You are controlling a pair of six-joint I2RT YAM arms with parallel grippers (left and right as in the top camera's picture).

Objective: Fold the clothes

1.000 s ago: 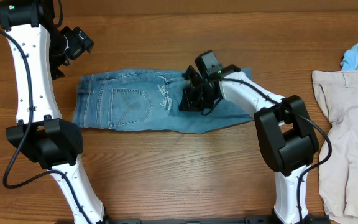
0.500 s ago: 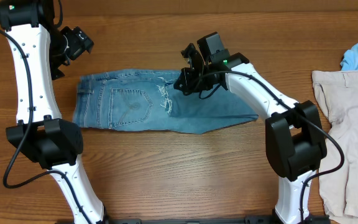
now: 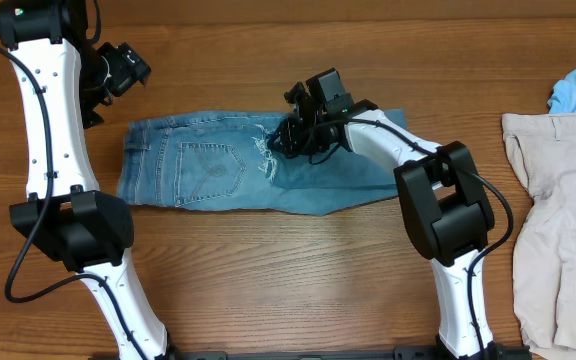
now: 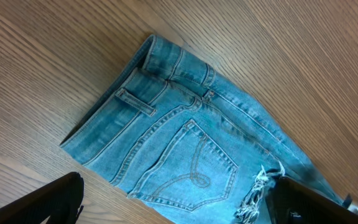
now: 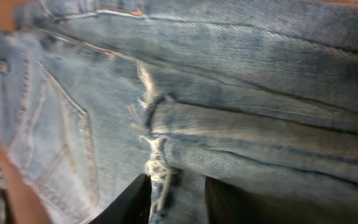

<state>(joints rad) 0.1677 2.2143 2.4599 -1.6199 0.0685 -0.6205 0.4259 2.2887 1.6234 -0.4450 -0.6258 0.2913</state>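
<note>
Two garments: jeans beneath parted right fingers, cream trousers well apart.

No legible text, labels, brands or numbers in any view: nothing readable on the jeans, cream trousers or table.

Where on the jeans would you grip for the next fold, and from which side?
Probably the folded right end of the jeans, approached from the right, low along the table. The doubled legs form one thick edge there, so both layers lift together.
</note>
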